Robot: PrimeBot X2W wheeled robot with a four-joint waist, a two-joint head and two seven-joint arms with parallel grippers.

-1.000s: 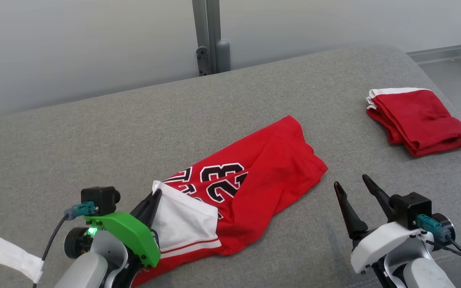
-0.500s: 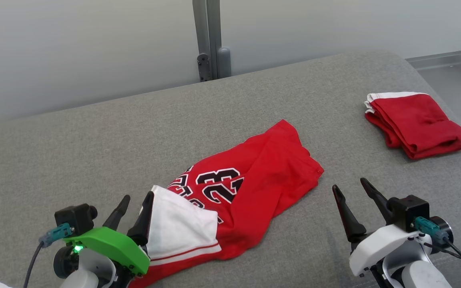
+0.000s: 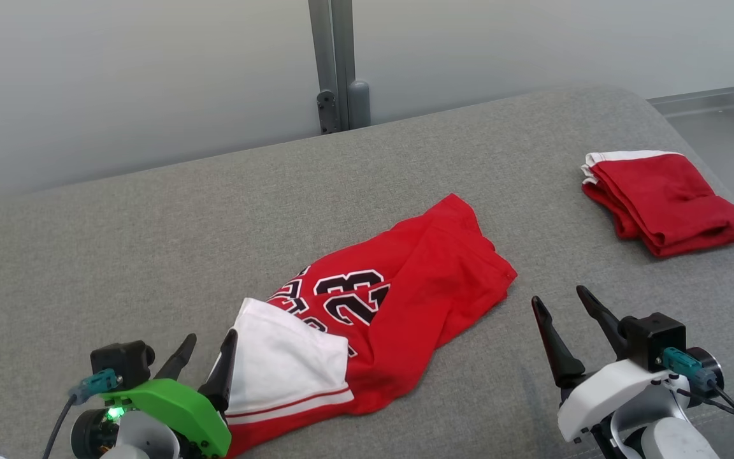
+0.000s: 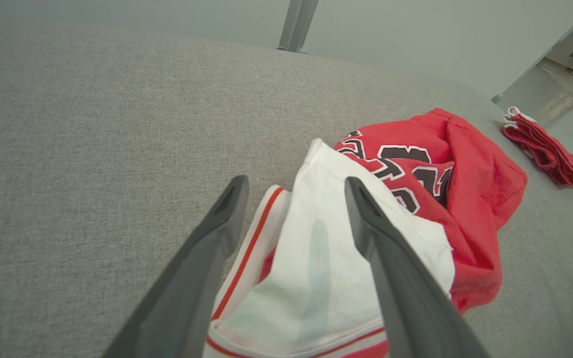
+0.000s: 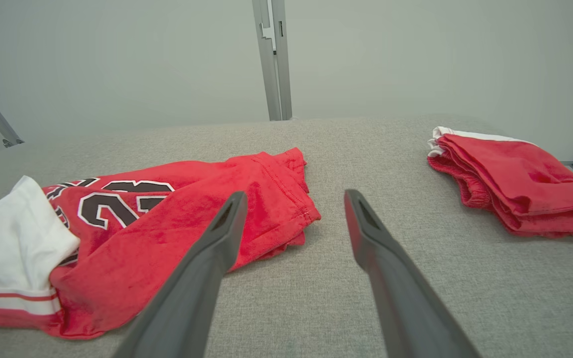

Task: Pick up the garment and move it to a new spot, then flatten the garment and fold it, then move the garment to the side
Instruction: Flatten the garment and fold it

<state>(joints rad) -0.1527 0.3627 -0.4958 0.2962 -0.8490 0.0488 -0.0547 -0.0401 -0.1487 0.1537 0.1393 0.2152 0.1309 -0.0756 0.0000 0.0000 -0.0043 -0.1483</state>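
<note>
The garment [image 3: 405,293] is a red jersey with a black "23" and a white panel, lying crumpled on the grey padded surface [image 3: 182,229]. My left gripper [image 3: 212,336] stands open at the garment's near left end, its right finger touching the white panel's edge. In the left wrist view the left gripper [image 4: 296,183] has the white cloth of the garment [image 4: 470,169] lying loose under and between its spread fingers. My right gripper [image 3: 558,295] stands open over bare surface, just right of the garment's far corner. The right wrist view has the garment [image 5: 177,223] to the left of the right gripper [image 5: 295,195].
A second red garment [image 3: 666,201], folded, with a white band, lies at the far right near the surface's edge; it also shows as the folded pile [image 5: 510,189]. A grey metal post [image 3: 335,64] stands behind the surface. A metal ledge [image 3: 717,121] lies beyond the right edge.
My left gripper was shut on the white panel's edge; it has opened, let the cloth go, and drawn back a little. The right gripper has held still. The camera shifted slightly.
</note>
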